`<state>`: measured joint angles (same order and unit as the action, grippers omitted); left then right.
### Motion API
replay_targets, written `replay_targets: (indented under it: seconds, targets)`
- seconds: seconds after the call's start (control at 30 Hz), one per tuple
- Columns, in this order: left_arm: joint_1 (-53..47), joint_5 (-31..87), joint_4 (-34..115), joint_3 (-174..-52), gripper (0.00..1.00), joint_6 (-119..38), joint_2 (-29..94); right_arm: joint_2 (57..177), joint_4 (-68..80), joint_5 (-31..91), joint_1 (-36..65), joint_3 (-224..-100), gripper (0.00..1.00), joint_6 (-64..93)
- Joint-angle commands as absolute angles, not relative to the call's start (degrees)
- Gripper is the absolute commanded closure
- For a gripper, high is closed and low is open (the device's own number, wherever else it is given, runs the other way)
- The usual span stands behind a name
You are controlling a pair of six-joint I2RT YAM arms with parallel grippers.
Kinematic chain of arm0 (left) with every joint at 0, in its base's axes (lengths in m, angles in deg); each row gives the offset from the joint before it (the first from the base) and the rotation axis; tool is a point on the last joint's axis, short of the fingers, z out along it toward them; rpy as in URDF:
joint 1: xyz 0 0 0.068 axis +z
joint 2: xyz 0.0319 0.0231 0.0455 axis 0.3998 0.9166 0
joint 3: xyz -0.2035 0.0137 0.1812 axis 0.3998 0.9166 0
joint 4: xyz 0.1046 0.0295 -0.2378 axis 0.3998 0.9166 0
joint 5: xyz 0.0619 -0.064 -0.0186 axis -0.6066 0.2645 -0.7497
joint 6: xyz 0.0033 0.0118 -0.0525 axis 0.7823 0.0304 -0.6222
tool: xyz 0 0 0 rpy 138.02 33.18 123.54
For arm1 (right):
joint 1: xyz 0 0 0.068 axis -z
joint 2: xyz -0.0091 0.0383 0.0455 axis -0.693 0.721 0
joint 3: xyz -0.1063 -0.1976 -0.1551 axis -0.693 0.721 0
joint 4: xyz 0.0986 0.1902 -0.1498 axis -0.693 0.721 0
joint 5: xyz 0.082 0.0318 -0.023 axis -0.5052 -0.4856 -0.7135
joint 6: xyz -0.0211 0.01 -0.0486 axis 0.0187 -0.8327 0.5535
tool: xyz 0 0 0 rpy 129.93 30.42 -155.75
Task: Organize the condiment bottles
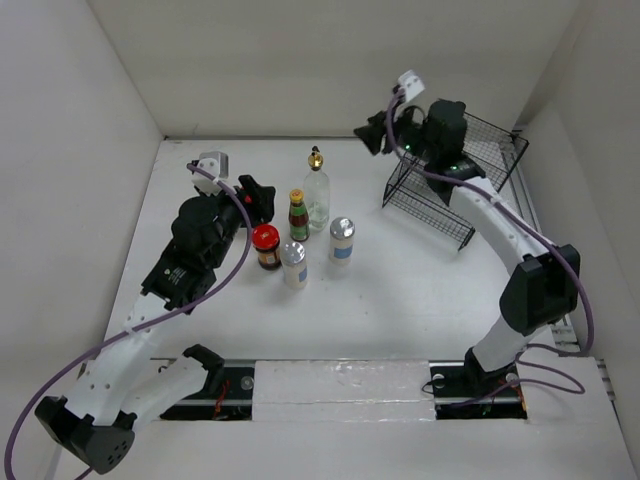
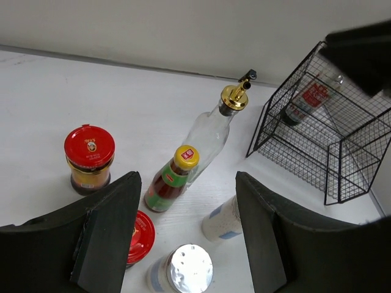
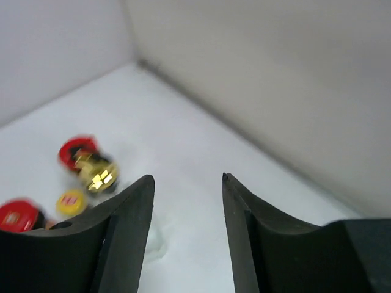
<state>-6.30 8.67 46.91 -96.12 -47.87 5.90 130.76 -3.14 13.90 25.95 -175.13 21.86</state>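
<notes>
Seven condiment containers are in view. A tall clear glass bottle [image 1: 316, 196] with a shiny gold pour cap stands on the matte white table [image 1: 400, 300].

- Touching or just beside its near-left side: one slim dark sauce bottle [image 1: 298, 216] with a yellow cap and a green and red label.
- Near it on the same side: two squat dark jars with glossy red lids. One [image 2: 90, 159] stands in the open; the other [image 2: 140, 235] is half hidden behind a left finger.
- Near its front: two white cylindrical shakers with perforated silver lids, one [image 1: 342, 240] to the right and one [image 1: 293, 265] nearer the arms.
- Well to its right: a boxy black wire basket [image 1: 470, 160], tipped, with one red-labelled bottle [image 2: 308, 97] tilted inside.

The left gripper [image 2: 187, 201] hangs left of the glass bottle, jaws spread wide and empty. The right gripper [image 3: 186, 183] hovers to the bottle's far right, at the basket's corner, jaws parted with nothing between them.
</notes>
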Motion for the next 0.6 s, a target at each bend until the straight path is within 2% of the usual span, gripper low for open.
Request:
replay_targets:
  seconds: [0.0, 0.07, 0.17, 0.57]
  targets:
    - [-6.06, 5.77, 44.52, -95.35, 0.41, -49.03, 4.11, 128.54, -1.93, 8.74, 20.77, -170.84, 0.45, 27.21]
    - [-6.06, 5.15, 44.53, -95.34, 0.41, -49.04, 3.49, 128.53, -1.93, 7.42, 19.35, -168.55, 0.36, 28.53]
    - [-6.06, 5.15, 44.53, -95.34, 0.41, -49.04, 2.97, 130.02, -1.93, 5.75, 17.94, -168.54, 0.31, 29.14]
    - [-6.06, 6.82, 44.53, -95.34, 0.41, -49.04, 2.97, 138.89, -3.24, 8.20, 12.32, -174.07, 0.29, 29.15]
